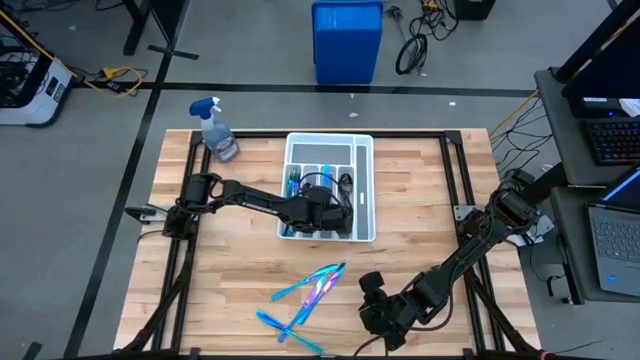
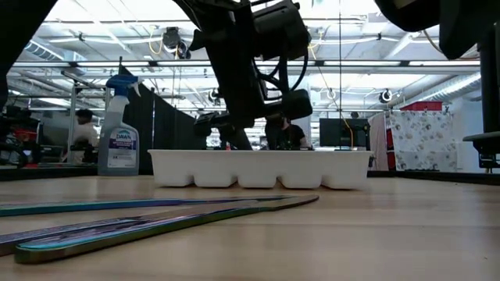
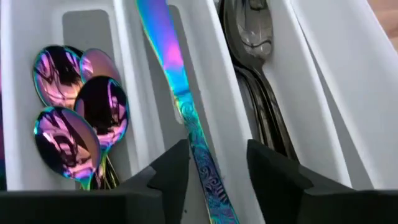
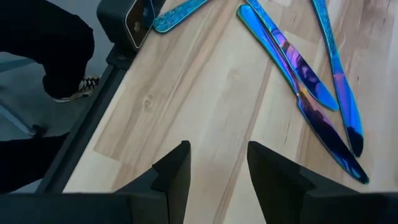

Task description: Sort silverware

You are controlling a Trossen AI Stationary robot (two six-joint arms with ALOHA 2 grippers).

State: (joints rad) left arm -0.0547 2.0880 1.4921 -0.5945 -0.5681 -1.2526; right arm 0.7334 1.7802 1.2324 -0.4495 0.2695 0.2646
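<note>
The left pincer (image 1: pixel 322 203) hangs over the white tray (image 1: pixel 365 190) at the middle of the tabletop (image 1: pixel 420 190), its fingers partly open, an iridescent knife (image 3: pixel 180 93) lying between them in its own slot. The knife looks released rather than gripped, though contact at the handle cannot be ruled out. Beside it sit the small rainbow-purple spoons (image 3: pixel 78 112) in one compartment and the dark gunmetal spoons (image 3: pixel 252 43) in another. The right pincer (image 1: pixel 378 310) waits low near the front edge, fingers parted and empty, close to the loose cutlery (image 1: pixel 305 295) left unsorted on the wood: blue-teal and purple knives (image 4: pixel 311 81), crossed over one another. The risk from here is a snag: if a finger catches the handle while lifting out, the knife could tip across a divider into the spoons.
</note>
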